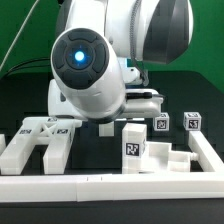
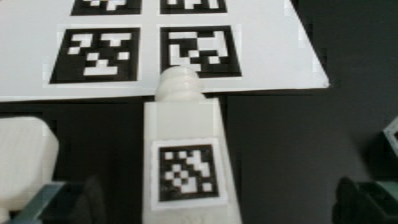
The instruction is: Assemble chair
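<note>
In the wrist view a long white chair bar [image 2: 185, 140] with one square tag lies on the black table. Its far end touches the edge of the marker board [image 2: 267, 60]. My gripper [image 2: 210, 208] is open, its dark fingertips [image 2: 50, 206] wide apart on either side of the bar's near end without touching it. In the exterior view the arm's body hides the gripper and most of the bar. A flat, forked white chair part [image 1: 38, 142] lies at the exterior view's left. A chunky tagged block [image 1: 133, 146] and two small tagged blocks [image 1: 160, 122] stand at the right.
White border rails run along the front [image 1: 100, 182] and the right side [image 1: 206, 152] of the work area. Another white part's corner [image 2: 25, 150] lies close beside the bar in the wrist view. A green wall stands behind the table.
</note>
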Action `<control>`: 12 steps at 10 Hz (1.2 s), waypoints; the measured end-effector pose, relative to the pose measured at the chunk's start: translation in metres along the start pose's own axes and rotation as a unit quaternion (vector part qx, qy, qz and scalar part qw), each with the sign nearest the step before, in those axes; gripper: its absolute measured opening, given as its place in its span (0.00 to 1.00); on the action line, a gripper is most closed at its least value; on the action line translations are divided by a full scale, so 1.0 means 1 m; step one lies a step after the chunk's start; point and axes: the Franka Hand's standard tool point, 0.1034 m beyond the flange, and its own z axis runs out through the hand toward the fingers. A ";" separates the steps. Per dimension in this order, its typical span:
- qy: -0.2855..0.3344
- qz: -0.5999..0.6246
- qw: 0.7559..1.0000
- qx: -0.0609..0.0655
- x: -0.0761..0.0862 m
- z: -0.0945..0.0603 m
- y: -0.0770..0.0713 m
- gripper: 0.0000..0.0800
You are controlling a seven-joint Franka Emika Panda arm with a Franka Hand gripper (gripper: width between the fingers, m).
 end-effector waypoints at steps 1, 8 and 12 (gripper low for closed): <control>0.004 0.001 1.000 -0.001 0.003 0.001 0.001 0.81; 0.014 0.009 1.000 -0.003 0.009 0.003 0.009 0.55; 0.014 0.010 1.000 -0.001 0.009 0.003 0.011 0.35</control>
